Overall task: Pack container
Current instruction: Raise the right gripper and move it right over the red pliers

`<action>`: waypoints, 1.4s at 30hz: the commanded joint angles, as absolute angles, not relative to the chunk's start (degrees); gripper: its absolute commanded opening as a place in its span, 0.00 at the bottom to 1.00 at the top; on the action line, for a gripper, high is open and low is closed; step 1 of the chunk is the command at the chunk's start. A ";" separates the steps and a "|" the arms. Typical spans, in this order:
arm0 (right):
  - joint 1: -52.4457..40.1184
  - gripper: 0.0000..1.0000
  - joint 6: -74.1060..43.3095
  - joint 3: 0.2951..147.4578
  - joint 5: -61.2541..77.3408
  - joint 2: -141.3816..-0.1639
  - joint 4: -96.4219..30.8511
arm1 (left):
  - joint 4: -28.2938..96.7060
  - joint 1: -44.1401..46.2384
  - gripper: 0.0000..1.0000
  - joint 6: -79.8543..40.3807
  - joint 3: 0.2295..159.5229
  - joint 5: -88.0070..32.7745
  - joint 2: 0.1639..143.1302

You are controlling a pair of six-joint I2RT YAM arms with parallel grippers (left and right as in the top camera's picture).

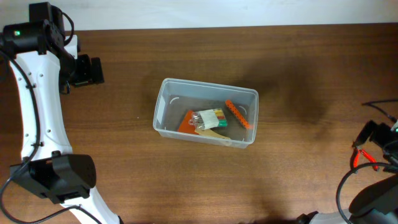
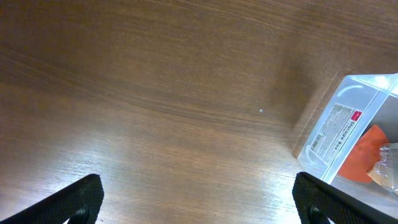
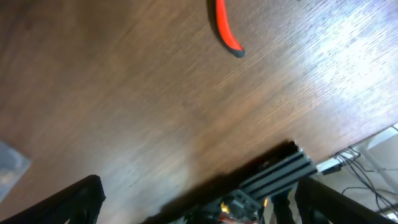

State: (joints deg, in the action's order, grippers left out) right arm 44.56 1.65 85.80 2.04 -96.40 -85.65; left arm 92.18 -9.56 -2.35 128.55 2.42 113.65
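The container (image 1: 208, 85), a clear shallow plastic bin, stands at the middle of the brown table. Inside lie an orange strip (image 1: 237, 114), a small multicoloured pack (image 1: 210, 117) and a flat orange piece (image 1: 185, 122). My left gripper (image 1: 96, 70) hovers at the far left, well apart from the bin, open and empty. In the left wrist view the left gripper (image 2: 199, 205) spans bare wood, and the container's labelled wall (image 2: 339, 130) shows at the right. My right gripper (image 1: 370, 134) sits at the table's right edge, open. In its own view the right gripper (image 3: 202, 205) holds nothing.
A red pliers handle (image 3: 225, 28) with a dark tip lies on the wood ahead of the right gripper. A black metal rail (image 3: 273, 171) runs under the table's edge there, with loose wires (image 3: 357, 155) beyond. The left arm's white links (image 1: 37, 118) stand along the left side.
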 commanded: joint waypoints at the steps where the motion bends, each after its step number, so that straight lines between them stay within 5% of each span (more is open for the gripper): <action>1: 44.58 0.99 6.85 82.63 0.80 -96.31 -80.99 | 92.25 -9.91 0.99 -1.65 129.10 2.83 113.40; 18: 39.48 0.99 22.04 79.59 -2.35 -97.43 -67.51 | 92.25 -9.91 0.99 -1.65 129.10 2.83 113.40; 42: 38.76 0.99 16.64 79.29 -3.07 -111.53 -66.19 | 92.23 -9.91 0.99 -1.65 129.10 2.83 113.40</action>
State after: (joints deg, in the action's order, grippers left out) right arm 38.83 18.52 79.92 -2.79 -109.06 -66.96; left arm 92.20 -9.56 -2.37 128.55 2.42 113.65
